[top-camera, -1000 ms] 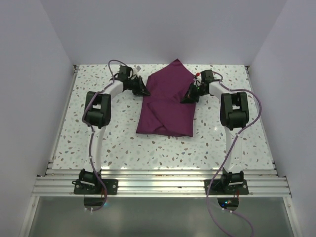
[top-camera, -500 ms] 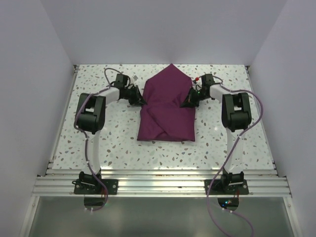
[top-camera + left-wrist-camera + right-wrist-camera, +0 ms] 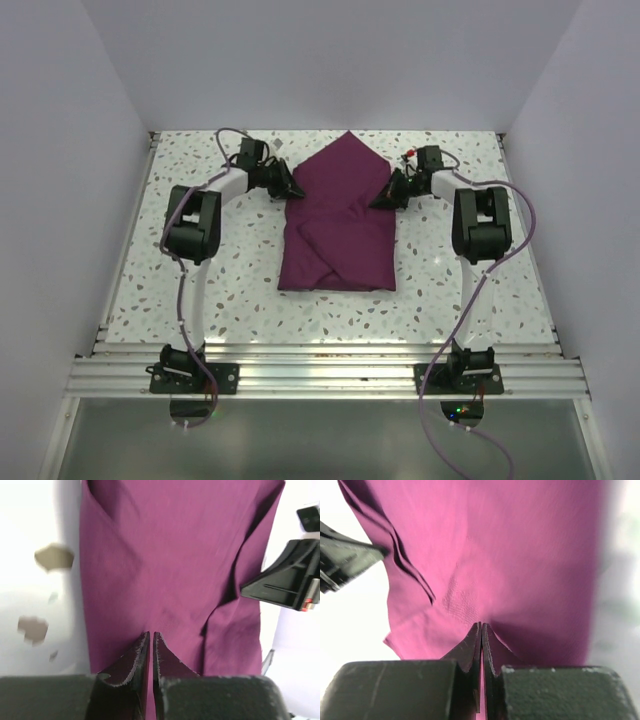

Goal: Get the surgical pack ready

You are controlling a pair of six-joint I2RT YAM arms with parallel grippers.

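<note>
Top view: folded maroon surgical pack (image 3: 338,225) lies mid-desk (image 3: 200,290), pointed corner toward far wall. Left pincer (image 3: 296,189) at its left edge, right pincer (image 3: 376,201) at its right edge.
Left wrist: pincer nearly closed, thin slit, over cloth; grip unclear.
Right wrist: pincer pressed together, cloth puckering at tips.

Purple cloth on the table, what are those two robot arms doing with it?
Two robot arms are folding the purple cloth into a pack on the speckled table. Its sides are folded in and the far end makes a point. The right gripper pinches the cloth's right edge. The left gripper sits at the left edge, jaws almost together; whether it holds cloth is unclear.
</note>
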